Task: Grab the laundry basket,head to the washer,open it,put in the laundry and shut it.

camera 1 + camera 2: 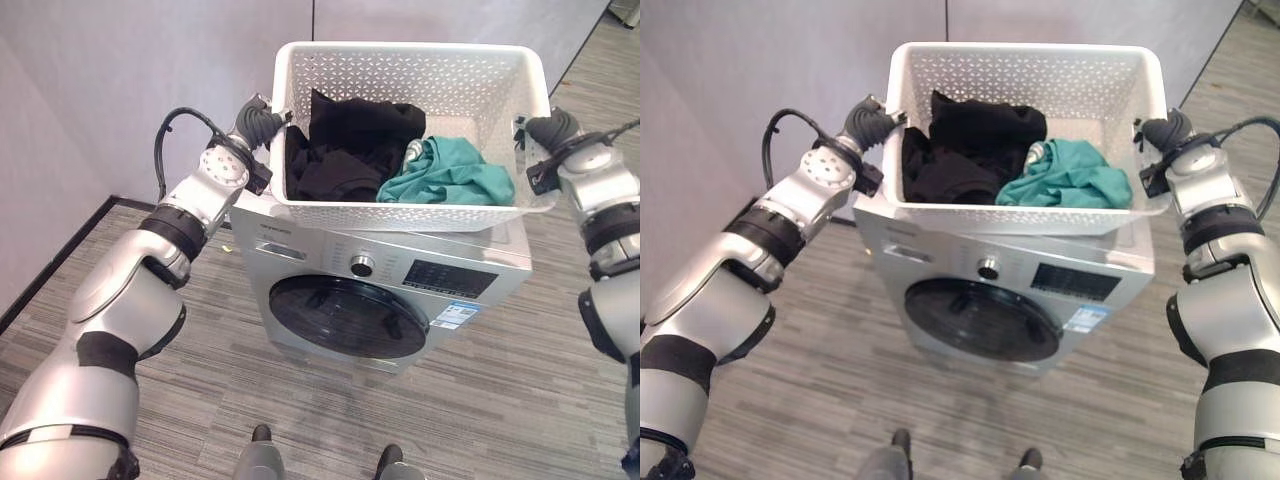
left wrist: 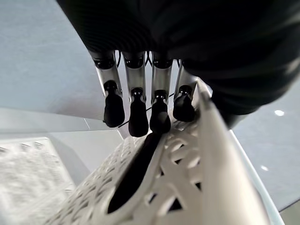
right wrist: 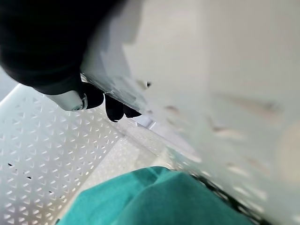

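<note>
laundry basket (image 1: 400, 215) over washer (image 1: 380, 290), left hand (image 2: 140, 112) and right hand (image 3: 112, 105) hooked over rims, fingers seen in wrist views

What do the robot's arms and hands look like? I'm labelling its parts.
Both arms are silver-grey with black bands at the joints. Left hand and right hand wear dark ribbed covers; their fingers are silver with dark tips. A black cable loops by each wrist.

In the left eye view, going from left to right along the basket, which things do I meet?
left hand → black clothes → teal garment → right hand, the hands at the ends of the laundry basket.
</note>
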